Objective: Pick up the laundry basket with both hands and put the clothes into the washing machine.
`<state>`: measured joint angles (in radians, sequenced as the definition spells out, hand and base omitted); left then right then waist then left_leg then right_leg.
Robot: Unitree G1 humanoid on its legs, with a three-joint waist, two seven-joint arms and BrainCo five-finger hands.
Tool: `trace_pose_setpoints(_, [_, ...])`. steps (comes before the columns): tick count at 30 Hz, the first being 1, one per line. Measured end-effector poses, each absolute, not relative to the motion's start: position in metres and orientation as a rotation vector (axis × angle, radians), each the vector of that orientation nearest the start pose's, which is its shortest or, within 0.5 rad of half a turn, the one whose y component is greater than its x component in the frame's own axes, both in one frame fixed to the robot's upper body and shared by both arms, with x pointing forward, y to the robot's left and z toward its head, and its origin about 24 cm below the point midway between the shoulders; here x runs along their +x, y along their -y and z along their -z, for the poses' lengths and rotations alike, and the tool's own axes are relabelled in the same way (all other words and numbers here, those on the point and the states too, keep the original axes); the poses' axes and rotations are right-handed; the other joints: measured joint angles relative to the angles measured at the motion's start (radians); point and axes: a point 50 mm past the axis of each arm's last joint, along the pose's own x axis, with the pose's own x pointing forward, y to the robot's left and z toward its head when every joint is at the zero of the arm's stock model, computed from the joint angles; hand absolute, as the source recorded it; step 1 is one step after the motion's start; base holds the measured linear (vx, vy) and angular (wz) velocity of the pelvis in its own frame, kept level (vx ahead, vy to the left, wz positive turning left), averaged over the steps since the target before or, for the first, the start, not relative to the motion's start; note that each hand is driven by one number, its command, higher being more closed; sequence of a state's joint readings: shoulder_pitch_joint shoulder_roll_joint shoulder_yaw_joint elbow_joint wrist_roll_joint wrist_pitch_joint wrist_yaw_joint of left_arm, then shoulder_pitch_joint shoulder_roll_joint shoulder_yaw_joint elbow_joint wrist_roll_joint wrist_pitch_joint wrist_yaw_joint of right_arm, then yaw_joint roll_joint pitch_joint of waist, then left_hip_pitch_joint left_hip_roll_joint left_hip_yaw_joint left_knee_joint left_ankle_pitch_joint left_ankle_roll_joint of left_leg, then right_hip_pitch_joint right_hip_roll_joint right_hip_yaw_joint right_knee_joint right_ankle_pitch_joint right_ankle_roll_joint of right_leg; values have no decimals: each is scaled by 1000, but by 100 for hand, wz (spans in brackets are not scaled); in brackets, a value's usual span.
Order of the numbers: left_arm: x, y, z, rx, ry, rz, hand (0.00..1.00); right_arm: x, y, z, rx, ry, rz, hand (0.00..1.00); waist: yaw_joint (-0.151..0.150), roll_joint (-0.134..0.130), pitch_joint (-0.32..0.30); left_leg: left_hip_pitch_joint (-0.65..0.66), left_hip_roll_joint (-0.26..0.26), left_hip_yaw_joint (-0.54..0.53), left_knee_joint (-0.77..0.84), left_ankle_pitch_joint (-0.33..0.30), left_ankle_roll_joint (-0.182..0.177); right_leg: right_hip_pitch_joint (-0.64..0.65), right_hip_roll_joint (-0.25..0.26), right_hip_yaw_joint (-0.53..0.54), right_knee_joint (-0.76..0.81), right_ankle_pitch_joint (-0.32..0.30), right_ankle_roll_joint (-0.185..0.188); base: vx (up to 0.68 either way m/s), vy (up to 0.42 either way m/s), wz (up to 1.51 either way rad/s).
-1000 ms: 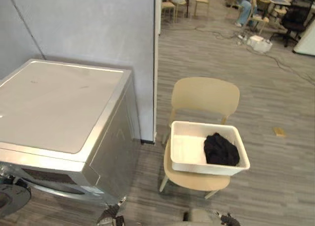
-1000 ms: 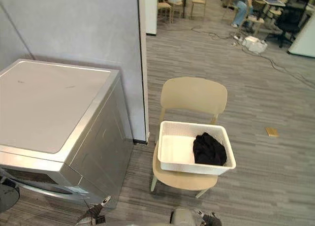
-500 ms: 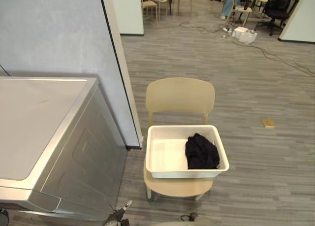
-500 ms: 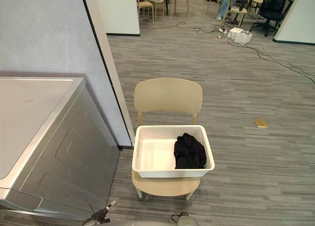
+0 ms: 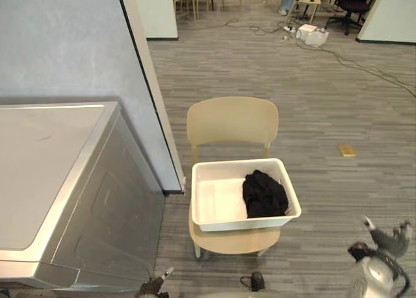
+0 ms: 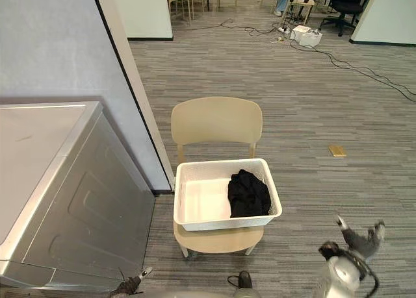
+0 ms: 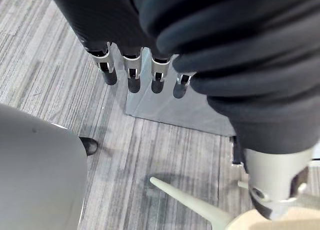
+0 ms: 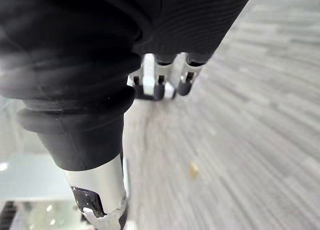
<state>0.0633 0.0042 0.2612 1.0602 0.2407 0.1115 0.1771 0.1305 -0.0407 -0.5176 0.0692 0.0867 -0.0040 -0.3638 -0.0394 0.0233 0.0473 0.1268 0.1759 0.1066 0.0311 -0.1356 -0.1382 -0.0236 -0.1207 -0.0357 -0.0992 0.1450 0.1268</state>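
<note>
A white laundry basket (image 5: pixel 239 221) sits on the seat of a beige chair (image 5: pixel 231 120), in the middle of the floor. Black clothes (image 5: pixel 264 194) lie bunched in the basket's right half. The silver washing machine (image 5: pixel 49 165) stands to the left, its flat top facing me. My right hand (image 5: pixel 390 239) hangs open at the lower right, well to the right of the chair and apart from the basket. My left hand (image 5: pixel 156 287) is low by the washing machine's front corner, its fingers (image 7: pixel 131 73) straight and holding nothing.
A grey partition wall (image 5: pixel 71 45) rises behind the washing machine and ends just left of the chair. A small tan block (image 5: pixel 346 150) lies on the floor to the right. Chairs, cables and a white box (image 5: pixel 312 35) are at the far back.
The camera has shifted a little. My right hand has risen into sight at the lower right. The basket and clothes rest on the chair as before.
</note>
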Motion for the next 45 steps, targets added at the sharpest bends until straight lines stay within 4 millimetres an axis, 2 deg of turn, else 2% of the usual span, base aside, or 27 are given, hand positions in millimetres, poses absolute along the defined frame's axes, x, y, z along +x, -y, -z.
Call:
trace_pose_setpoints(5, [94, -194, 164, 257, -1208, -219, 0, 222, 267, -31, -148, -64, 570, 0, 13, -10, 7, -55, -5, -59, 11, 5, -7, -18, -10, -46, 0, 1, 1, -24, -8, 26])
trace_pose_setpoints(7, [98, -195, 162, 282, -1196, -200, 0, 240, 264, -42, -221, -29, 462, 0, 21, -12, 17, -72, -5, -91, 18, 10, -13, -17, -13, -77, 0, 1, 1, 9, -18, 46])
trace_pose_setpoints(10, [109, -197, 159, 293, -1158, -193, 0, 278, 258, -63, -351, 11, 274, 0, 33, -7, 59, -120, -8, -148, 49, 12, -15, -14, -19, -126, 1, 2, 0, -22, -17, 47])
trace_pose_setpoints(13, [121, -197, 155, 296, -1112, -189, 0, 297, 257, -68, -412, -4, 193, 0, 55, 2, 107, -152, -12, -189, 56, 25, -22, -17, -22, -159, 1, 3, -2, -58, -32, 43])
trace_pose_setpoints(16, [130, -201, 150, 304, -1072, -175, 0, 314, 260, -60, -468, -95, 137, 0, 62, 9, 159, -178, -15, -229, 56, 41, -23, -18, -25, -189, 1, 6, -5, -75, -38, 34])
trace_pose_setpoints(18, [130, -205, 149, 307, -1068, -183, 0, 320, 264, -57, -483, -136, 135, 0, 70, 12, 177, -200, -17, -233, 61, 45, -23, -42, -26, -191, 9, 9, -9, -81, -20, 4])
trace_pose_setpoints(19, [131, -208, 149, 308, -1065, -191, 0, 325, 271, -60, -499, -157, 152, 0, 73, 18, 210, -211, -20, -233, 75, 45, -23, -55, -29, -188, 21, 9, -9, -69, -6, -7])
trace_pose_setpoints(22, [127, -210, 150, 314, -1084, -189, 0, 327, 287, -60, -524, -206, 192, 0, 77, 25, 243, -234, -24, -233, 87, 45, -23, -84, -34, -181, 41, 9, -9, -75, 2, -6])
trace_pose_setpoints(24, [122, -211, 152, 320, -1102, -183, 0, 324, 298, -53, -530, -267, 222, 0, 76, 27, 274, -241, -24, -233, 91, 45, -23, -91, -34, -180, 44, 12, -13, -60, -3, -2])
trace_pose_setpoints(28, [121, -212, 152, 307, -1099, -214, 0, 324, 303, -49, -524, -311, 241, 0, 67, 28, 300, -269, -27, -232, 91, 54, -25, -125, -35, -172, 47, 21, -16, -44, -5, -4])
trace_pose_setpoints(31, [123, -212, 151, 287, -1092, -234, 0, 329, 304, -54, -519, -317, 253, 0, 54, 31, 322, -289, -33, -226, 93, 59, -24, -151, -39, -158, 47, 31, -15, -54, 7, -10])
trace_pose_setpoints(34, [135, -211, 147, 290, -1054, -239, 0, 337, 306, -63, -513, -304, 267, 0, 54, 36, 367, -308, -39, -222, 106, 61, -21, -167, -44, -152, 47, 41, -17, -56, 14, -5])
trace_pose_setpoints(41, [152, -208, 139, 284, -979, -256, 0, 351, 307, -84, -483, -265, 319, 0, 60, 35, 424, -382, -41, -239, 127, 69, -24, -224, -43, -158, 46, 59, -24, -46, 2, 5])
trace_pose_setpoints(45, [162, -209, 134, 295, -945, -273, 0, 359, 310, -94, -473, -265, 360, 0, 69, 45, 451, -446, -41, -254, 151, 72, -26, -265, -40, -174, 47, 67, -28, -29, -1, 10])
